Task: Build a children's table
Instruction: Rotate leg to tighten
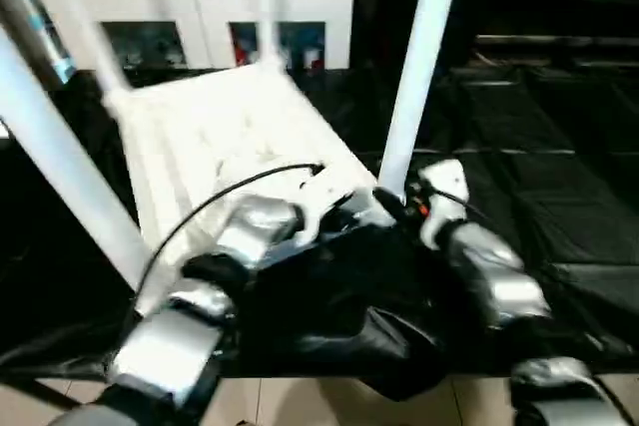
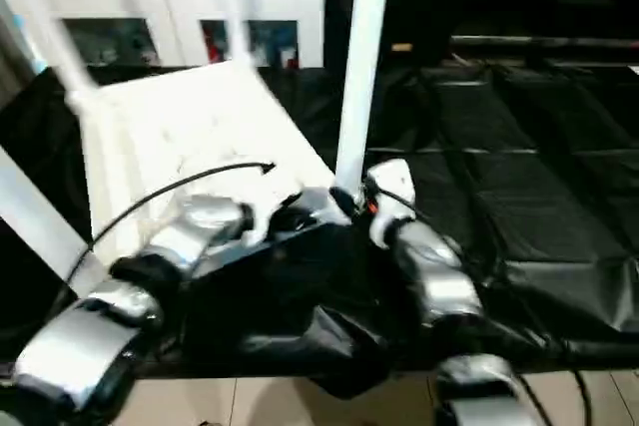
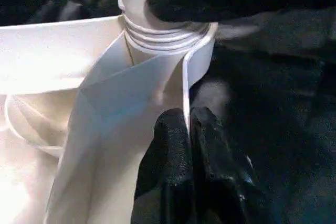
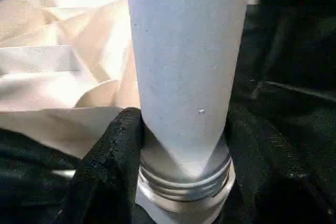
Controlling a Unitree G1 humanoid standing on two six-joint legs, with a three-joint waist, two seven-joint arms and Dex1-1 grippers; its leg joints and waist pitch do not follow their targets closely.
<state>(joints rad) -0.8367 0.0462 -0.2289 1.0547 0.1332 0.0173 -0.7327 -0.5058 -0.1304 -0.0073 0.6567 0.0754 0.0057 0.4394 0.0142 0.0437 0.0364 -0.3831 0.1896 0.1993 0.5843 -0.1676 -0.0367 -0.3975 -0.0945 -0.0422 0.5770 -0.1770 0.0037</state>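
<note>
Four white legs rise from the children's table (image 1: 225, 137), which lies upside down on black sheeting (image 1: 559, 197) spread over a work table, its ribbed underside facing up. It sits straight ahead of the robot, with a white cabinet (image 1: 200, 7) with glass doors behind it. Three legs are blurred: two thin ones at the far corners and one broad one near the left edge.

Nearest on the right stands the fourth leg (image 1: 419, 57), a long, smooth, tapered round tube. Its threaded lower end meets the rounded corner socket (image 3: 173, 45), and a few thread rings show above the socket rim, so I judge it not yet screwed fully home.

Silver forearms reach in from below. The right gripper (image 4: 181, 145) is clamped on the leg just above the threads, one black finger on each side of the tube. The left gripper (image 3: 189, 135) has its fingers closed on the thin upright wall of the tabletop's edge just below the socket, seemingly steadying it.

All of the table looks to be hollow moulded plastic: light, stiff and glossy, likely slippery under the rubbery pads. The tabletop could slide or tip on the sheeting when the leg is twisted. Low on the leg seems the best hold for turning, with the rim near the socket braced.
</note>
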